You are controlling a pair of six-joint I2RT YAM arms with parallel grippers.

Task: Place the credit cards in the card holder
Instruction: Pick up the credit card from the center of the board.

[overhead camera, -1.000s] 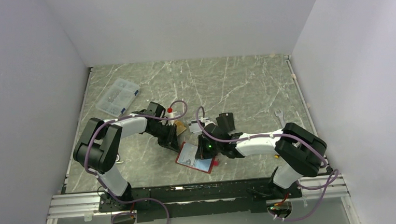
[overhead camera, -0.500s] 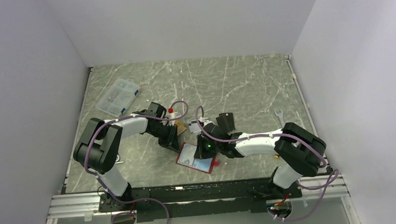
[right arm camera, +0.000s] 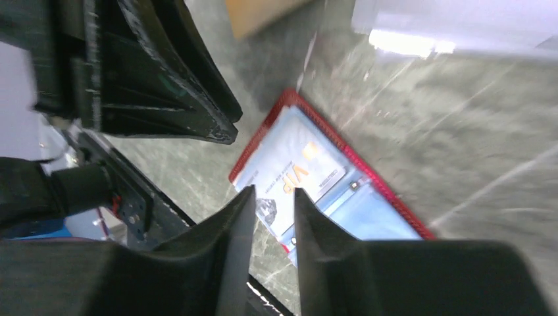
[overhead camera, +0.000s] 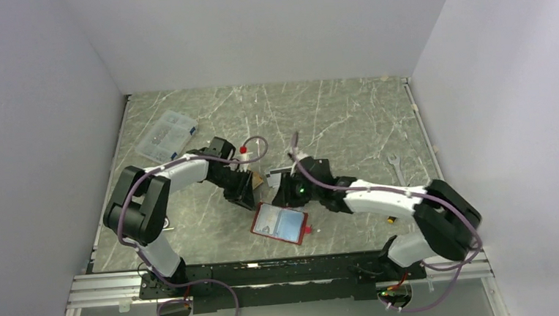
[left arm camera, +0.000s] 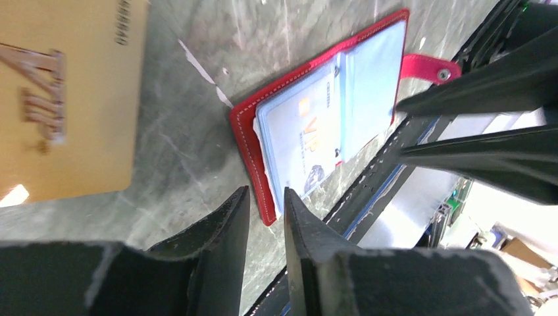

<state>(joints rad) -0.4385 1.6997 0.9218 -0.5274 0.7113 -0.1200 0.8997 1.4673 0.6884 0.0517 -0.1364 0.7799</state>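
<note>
Left gripper (left arm camera: 263,217) nearly closed, empty; right gripper (right arm camera: 270,210) same. Card holder (overhead camera: 279,223) lies open, frame center, just below both.

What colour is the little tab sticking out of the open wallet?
Bright red snap tab with a silver stud, clearest in the left wrist view.

You have one open red card holder (overhead camera: 279,223) on the desk (overhead camera: 347,117), with one pale card (left arm camera: 299,141) showing in its pockets. One gold card (left arm camera: 62,99) lies loose beside it, and one white card (right arm camera: 454,23) farther back. You also have one clear organizer box (overhead camera: 165,136), one wrench (overhead camera: 395,165), and two arms.
</note>
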